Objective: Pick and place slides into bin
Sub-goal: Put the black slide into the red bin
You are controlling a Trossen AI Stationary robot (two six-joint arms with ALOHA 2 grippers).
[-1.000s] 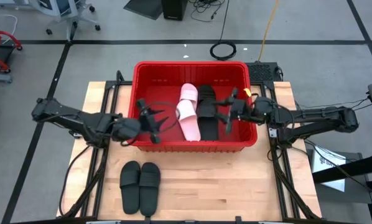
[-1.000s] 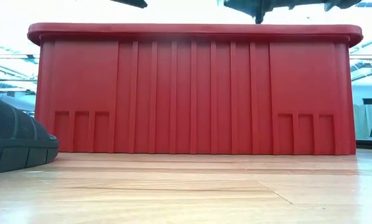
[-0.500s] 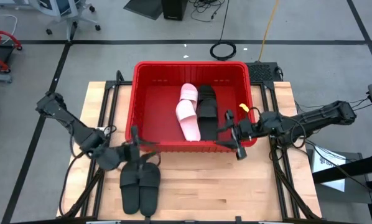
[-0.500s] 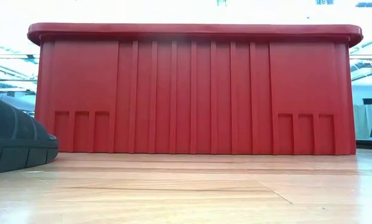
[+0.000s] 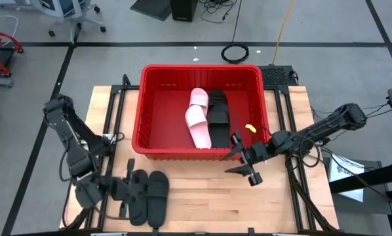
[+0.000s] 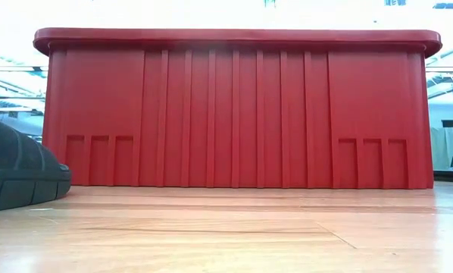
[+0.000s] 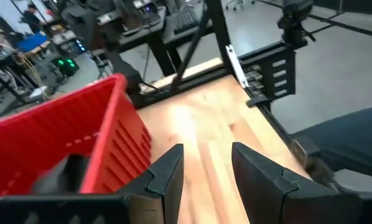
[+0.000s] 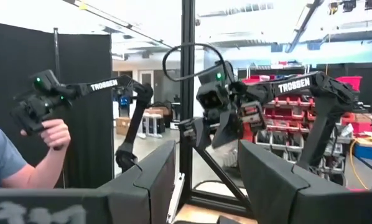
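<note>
**Bin wall hides the slides from table height**

My left pincer [image 5: 125,190] hangs spread beside two black slides [image 5: 149,196] on the worktop [image 5: 202,196]. My right pincer [image 5: 244,161] is spread, empty, near the bin [image 5: 138,118], which holds a pink slide [image 5: 197,118] and a partly shadowed black one [image 5: 217,111].

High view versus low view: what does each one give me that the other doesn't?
Only the high view shows inside the bin: a pink slide beside a black slide, plus the left gripper at the black pair on the table and the right gripper, open, just outside the bin's front corner. Only the low view shows the bin's ribbed front wall. Both show the bin and a black slide on the table.
</note>
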